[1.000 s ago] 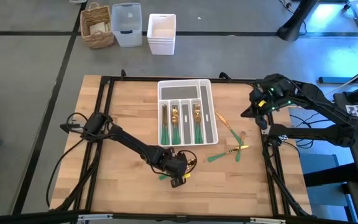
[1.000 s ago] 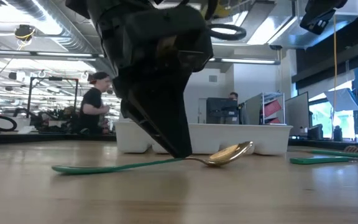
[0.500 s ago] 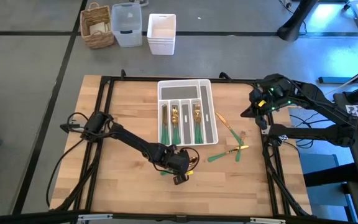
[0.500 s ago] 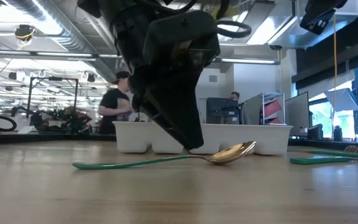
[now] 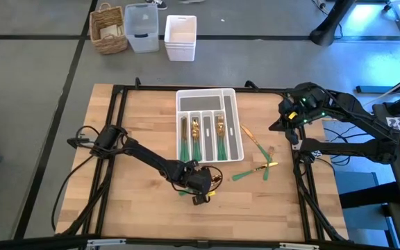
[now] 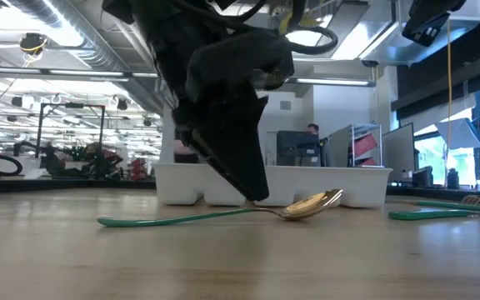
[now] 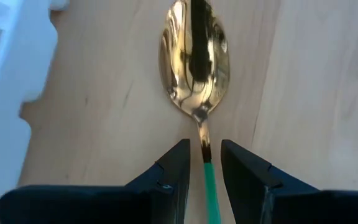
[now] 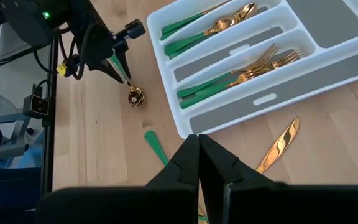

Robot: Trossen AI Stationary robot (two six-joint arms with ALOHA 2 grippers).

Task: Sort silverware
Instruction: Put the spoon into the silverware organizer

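**Left gripper straddles a thin spoon on the bare wood**

The spoon point(image 7: 196, 43) lies flat on the table point(image 5: 117, 208) just in front of the white tray point(image 5: 207, 104), gold bowl up, green handle running back between the fingers point(image 7: 166, 174) of the left gripper point(image 7: 204, 165). The fingers stand slightly apart on either side of the neck, not pinching it as far as I can see. It looks light and stiff, with a polished, slippery bowl and a slim handle sitting almost flush with the wood, so I'd judge the handle just behind the neck the sensible place to take it, with the tips pressed right down to the surface. Other spoons and forks point(image 8: 241, 74) already lie in some of the tray's slots, and a few loose pieces point(image 5: 255, 167) lie to the tray's right. The right gripper point(image 8: 197, 155) waits above that side, fingers together. I can read no brand or writing anywhere
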